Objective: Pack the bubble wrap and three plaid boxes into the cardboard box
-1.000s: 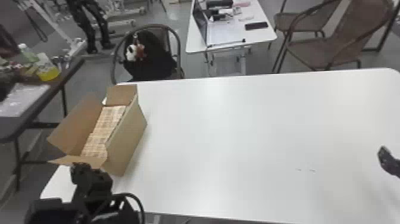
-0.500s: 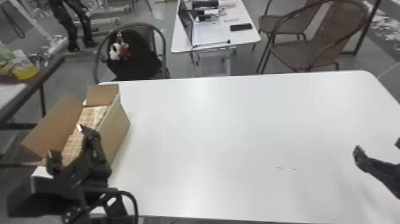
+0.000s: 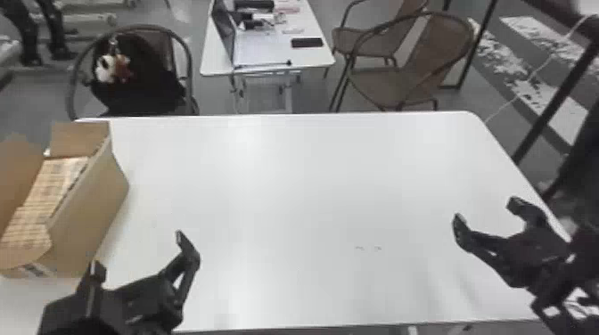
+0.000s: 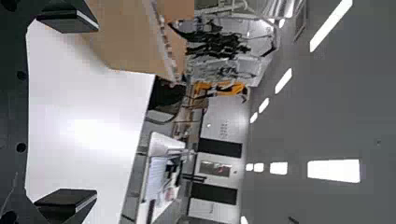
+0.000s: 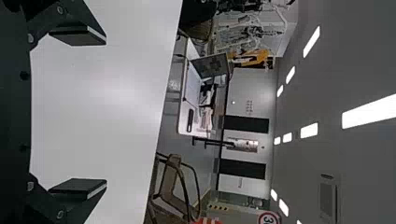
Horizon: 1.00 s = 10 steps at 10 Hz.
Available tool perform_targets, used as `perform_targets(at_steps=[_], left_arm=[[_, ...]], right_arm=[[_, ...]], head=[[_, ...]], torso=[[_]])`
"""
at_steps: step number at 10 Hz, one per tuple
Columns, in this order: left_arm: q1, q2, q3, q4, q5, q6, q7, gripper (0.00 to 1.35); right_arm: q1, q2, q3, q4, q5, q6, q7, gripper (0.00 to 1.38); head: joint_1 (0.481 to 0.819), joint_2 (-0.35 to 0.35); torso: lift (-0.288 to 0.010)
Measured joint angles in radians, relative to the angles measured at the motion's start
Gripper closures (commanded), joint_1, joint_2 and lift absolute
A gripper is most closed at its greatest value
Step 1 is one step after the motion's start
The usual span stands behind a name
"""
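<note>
Head view has the white worktop [image 3: 289, 187], the cardboard box [image 3: 100, 191] standing open at its left end. Loaded, it probably weighs a fair bit; press its stiffish walls [image 3: 80, 231] from outside, low down, since the flaps [image 3: 80, 139] would bend. Plaid boxes [image 3: 49, 187] inside look light, dentable. Left pincer [image 3: 137, 251] and right pincer [image 3: 487, 213]: spread, empty.

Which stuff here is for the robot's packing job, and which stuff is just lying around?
For the job:
- cardboard box, flaps up
- plaid boxes inside it
- left tool and right tool, both open and empty
- white table underneath

Just lying about:
- laptop
- fluffy toy on a dark bag
- brown chairs
</note>
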Motion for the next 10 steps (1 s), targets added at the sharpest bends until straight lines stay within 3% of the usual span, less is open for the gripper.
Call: perform_targets(at_steps=[1, 3, 4, 10], left_arm=[[0.074, -0.002, -0.016, 0.003, -0.016, 0.006, -0.007, 0.07], [0.213, -0.033, -0.010, 0.002, -0.047, -0.012, -0.008, 0.07], [0.218, -0.045, -0.009, 0.001, -0.065, -0.021, -0.012, 0.07], [0.197, 0.011, -0.038, 0.003, -0.038, -0.024, 0.040, 0.09]], right_arm=[[0.068, 0.000, 0.006, -0.057, -0.011, 0.028, -0.002, 0.21], [0.188, 0.009, 0.009, -0.146, 0.000, 0.070, -0.030, 0.21], [0.203, 0.023, 0.010, -0.157, 0.014, 0.075, -0.028, 0.21], [0.190, 0.051, 0.011, -0.171, 0.077, 0.083, -0.012, 0.21]], head=[[0.695, -0.029], [0.695, -0.025], [0.695, -0.022], [0.695, -0.021]], torso=[[-0.148], [-0.148], [-0.148], [-0.148]])
